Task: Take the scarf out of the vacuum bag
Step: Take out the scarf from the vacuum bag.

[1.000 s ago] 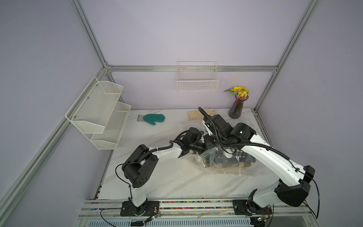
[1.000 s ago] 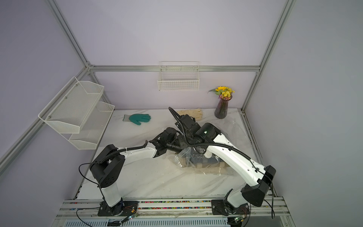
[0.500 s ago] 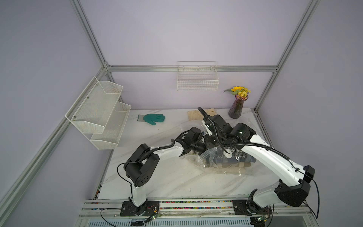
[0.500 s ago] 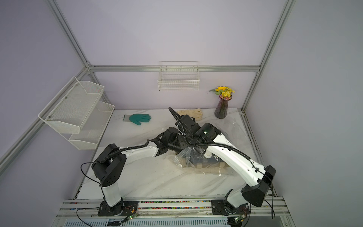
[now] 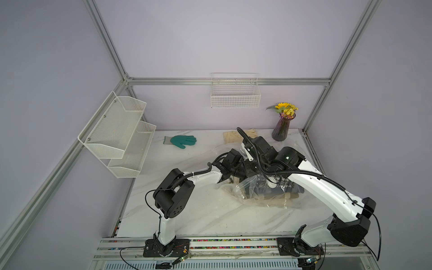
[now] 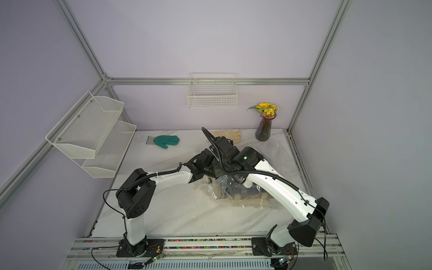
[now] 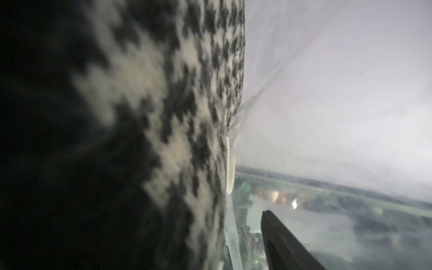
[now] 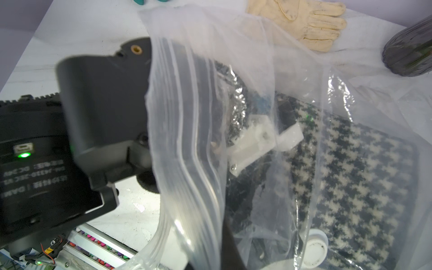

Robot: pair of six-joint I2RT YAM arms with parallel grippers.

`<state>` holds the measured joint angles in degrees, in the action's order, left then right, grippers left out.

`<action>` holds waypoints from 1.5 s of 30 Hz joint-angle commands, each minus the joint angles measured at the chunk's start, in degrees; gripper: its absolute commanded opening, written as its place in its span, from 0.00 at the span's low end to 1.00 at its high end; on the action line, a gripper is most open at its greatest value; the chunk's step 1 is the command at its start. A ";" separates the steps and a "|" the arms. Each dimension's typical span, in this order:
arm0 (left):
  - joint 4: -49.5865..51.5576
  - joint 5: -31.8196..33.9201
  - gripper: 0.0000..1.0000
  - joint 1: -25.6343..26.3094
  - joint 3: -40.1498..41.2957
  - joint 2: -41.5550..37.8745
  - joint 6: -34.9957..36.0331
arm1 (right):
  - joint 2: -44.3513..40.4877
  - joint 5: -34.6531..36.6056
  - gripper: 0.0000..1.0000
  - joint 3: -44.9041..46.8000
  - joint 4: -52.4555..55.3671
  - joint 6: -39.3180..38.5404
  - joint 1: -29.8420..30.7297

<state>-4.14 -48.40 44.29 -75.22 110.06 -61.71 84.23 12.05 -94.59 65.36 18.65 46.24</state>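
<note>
The vacuum bag lies crumpled right of the table's middle, its white valve cap facing up. Inside is the folded black-and-cream houndstooth scarf. My right gripper is shut on the bag's zip edge and holds the mouth lifted. My left gripper has reached through that mouth and shows through the film, open. In the left wrist view one finger stands clear of the scarf's edge. The other is hidden behind the cloth.
A green glove and a cream glove lie at the back of the table. A purple vase of yellow flowers stands at the back right, close to the bag. A wire basket and a mesh shelf hang on the walls.
My left arm has slid a little to the right, deeper into the bag's mouth. The right arm and the lifted bag edge have stayed put.
</note>
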 commanded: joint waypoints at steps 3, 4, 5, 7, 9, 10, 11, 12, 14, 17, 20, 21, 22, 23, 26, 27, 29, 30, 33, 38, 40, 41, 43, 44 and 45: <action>1.32 2.16 0.71 0.18 -4.06 -1.51 2.40 | -1.44 -0.07 0.07 -0.08 -0.50 -0.99 -0.58; 1.24 2.04 0.71 0.18 -4.03 -1.12 2.10 | -1.43 -0.10 0.07 -0.07 -0.48 -0.98 -0.58; 1.02 1.87 0.70 0.18 -3.86 -0.62 1.83 | -1.43 -0.22 0.07 0.00 -0.52 -0.99 -0.62; 0.91 1.80 0.70 0.16 -3.21 0.03 1.60 | -1.59 -0.28 0.07 0.16 -0.43 -0.99 -0.67; 0.93 2.32 0.70 0.14 -2.13 0.10 1.76 | -1.83 -0.11 0.07 0.30 -0.50 -1.07 -0.67; 1.25 2.46 0.70 0.16 -1.84 0.03 2.01 | -1.87 -0.10 0.07 0.31 -0.39 -1.08 -0.65; 1.92 2.69 0.70 0.18 -1.65 0.00 2.39 | -1.94 -0.10 0.07 0.33 -0.41 -1.08 -0.71; 2.54 2.85 0.71 0.16 -1.31 -0.10 2.85 | -1.92 -0.17 0.07 0.28 -0.41 -1.08 -0.75; 3.63 2.96 0.72 0.13 -0.67 -0.41 3.41 | -2.04 -0.19 0.07 0.29 -0.41 -1.21 -0.81; 4.43 2.49 0.74 0.01 0.29 -0.80 3.62 | -2.18 -0.19 0.07 0.38 -0.48 -1.41 -0.89; 4.62 1.54 0.75 0.05 1.05 -0.82 3.28 | -2.31 -0.19 0.07 0.62 -0.52 -1.60 -1.11; 4.82 1.60 0.76 0.05 1.21 -0.81 3.33 | -2.38 -0.21 0.07 0.72 -0.65 -1.67 -1.09; 5.12 1.78 0.77 0.08 1.29 -0.98 3.40 | -2.40 -0.22 0.07 0.87 -0.78 -1.69 -1.11; 5.22 1.95 0.77 0.02 1.44 -0.97 3.44 | -2.40 -0.32 0.07 0.94 -0.85 -1.76 -1.15; 4.46 2.07 0.81 0.04 2.07 -1.02 2.94 | -2.49 -0.45 0.07 1.14 -0.93 -1.89 -1.29; 4.18 2.19 0.82 0.08 2.47 -1.07 2.79 | -2.49 -0.45 0.07 1.15 -0.89 -2.00 -1.29; 4.00 2.69 0.83 0.09 3.04 -1.16 2.74 | -2.53 -0.54 0.07 1.11 -0.94 -2.13 -1.38; 3.93 2.97 0.82 0.01 3.28 -1.30 2.74 | -2.49 -0.53 0.07 1.15 -0.99 -2.21 -1.50; 2.83 3.99 0.82 -0.29 4.48 -1.86 1.93 | -2.53 -0.70 0.07 1.25 -1.12 -2.39 -1.67; 3.17 5.29 0.82 -0.75 4.36 -2.38 1.77 | -2.90 -0.89 0.07 1.68 -1.18 -2.41 -1.86; 4.05 5.53 0.82 -0.82 3.11 -1.39 1.90 | -2.94 -1.05 0.07 1.73 -1.37 -2.48 -1.91; 4.39 5.75 0.81 -0.86 2.24 -0.74 2.03 | -3.01 -1.20 0.07 1.74 -1.46 -2.48 -1.94; 5.36 5.70 0.79 -0.87 0.14 0.69 2.34 | -2.93 -1.41 0.07 1.69 -1.55 -2.47 -1.95; 5.78 5.80 0.76 -0.88 -0.94 1.38 2.55 | -3.01 -1.42 0.07 1.75 -1.53 -2.48 -1.94; 5.89 5.78 0.73 -0.88 -1.83 1.77 2.71 | -3.02 -1.42 0.07 1.69 -1.57 -2.48 -2.01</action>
<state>-0.71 -44.58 43.99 -74.50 110.10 -60.47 83.29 10.59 -93.38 64.64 17.23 44.97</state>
